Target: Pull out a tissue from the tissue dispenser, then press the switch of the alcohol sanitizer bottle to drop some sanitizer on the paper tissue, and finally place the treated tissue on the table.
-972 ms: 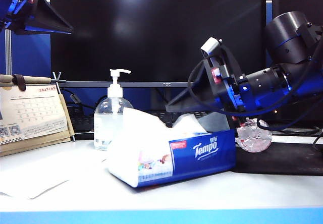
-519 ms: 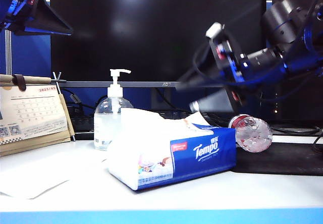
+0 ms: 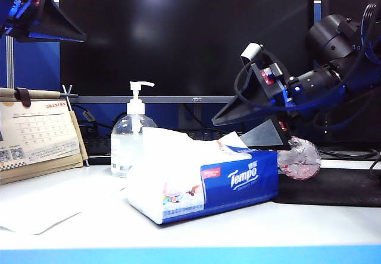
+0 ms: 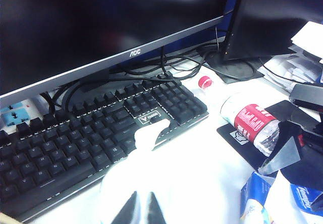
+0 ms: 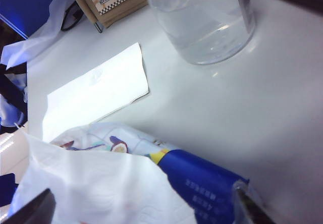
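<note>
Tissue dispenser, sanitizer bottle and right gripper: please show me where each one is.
tissue dispenser (image 3: 238, 181), exterior view, on its blue side near the logo.
alcohol sanitizer bottle (image 3: 126, 145), exterior view, on its clear body.
right gripper (image 3: 253, 127), exterior view, between its open fingers above the dispenser.

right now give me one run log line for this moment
stage: reaching for tissue | right gripper: open, above tissue dispenser, nothing held | left gripper: raised far left | alcohol sanitizer bottle: upright, untouched
</note>
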### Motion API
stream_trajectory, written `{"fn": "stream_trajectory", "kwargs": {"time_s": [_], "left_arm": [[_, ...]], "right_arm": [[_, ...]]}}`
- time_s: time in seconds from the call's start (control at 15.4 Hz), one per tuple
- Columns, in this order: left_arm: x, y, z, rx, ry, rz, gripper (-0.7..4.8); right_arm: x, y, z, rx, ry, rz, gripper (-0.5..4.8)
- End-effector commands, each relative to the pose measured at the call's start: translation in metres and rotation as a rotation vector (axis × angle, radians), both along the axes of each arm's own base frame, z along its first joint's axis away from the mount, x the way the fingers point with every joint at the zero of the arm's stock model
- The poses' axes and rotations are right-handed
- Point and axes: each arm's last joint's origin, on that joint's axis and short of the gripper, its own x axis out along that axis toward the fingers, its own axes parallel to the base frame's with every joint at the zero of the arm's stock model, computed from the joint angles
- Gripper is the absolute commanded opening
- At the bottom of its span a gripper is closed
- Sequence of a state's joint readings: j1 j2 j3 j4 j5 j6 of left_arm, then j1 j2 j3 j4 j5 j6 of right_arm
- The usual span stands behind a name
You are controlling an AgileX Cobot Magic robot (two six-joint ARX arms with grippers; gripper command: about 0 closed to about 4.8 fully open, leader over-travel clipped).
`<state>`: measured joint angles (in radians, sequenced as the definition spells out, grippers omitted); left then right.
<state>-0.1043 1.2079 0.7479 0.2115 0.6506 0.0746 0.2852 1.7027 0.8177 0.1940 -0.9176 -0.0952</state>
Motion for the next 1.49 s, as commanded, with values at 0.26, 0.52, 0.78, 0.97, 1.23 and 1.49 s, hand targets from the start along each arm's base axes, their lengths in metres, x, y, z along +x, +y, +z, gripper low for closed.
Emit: {"fn": "stream_trajectory", "kwargs": {"time_s": [0.26,0.52,0.78,0.97,1.23,1.49], "left_arm": [[0.0,0.0,0.001,0.003,-0.004,-0.001,0.28],[-0.001,0.0,0.001,0.004,0.005,-0.001,0.28],[-0.001,0.0,0.001,0.005,0.006,-0.001,0.29],[-0.001,0.0,-0.001,0.021,0.005,-0.005,0.28],[-0.001,0.0,-0.001,0.025,0.004,-0.006,0.28],[-0.001,0.0,-0.001,0.024,0.005,-0.006,0.28]], "right_arm": [[0.0,0.012,-0.018,0.055,0.056,0.113,4.25],[-0.001,0.013,-0.016,0.111,0.098,0.153,2.55],[0.001,0.012,-0.018,0.062,0.093,0.092,3.57],[-0.003,0.009,-0.024,0.001,0.146,0.059,4.12],[-0.01,0.006,-0.031,-0.062,0.204,0.06,3.73],[-0.006,0.007,-0.031,-0.123,0.146,-0.008,0.11]]}}
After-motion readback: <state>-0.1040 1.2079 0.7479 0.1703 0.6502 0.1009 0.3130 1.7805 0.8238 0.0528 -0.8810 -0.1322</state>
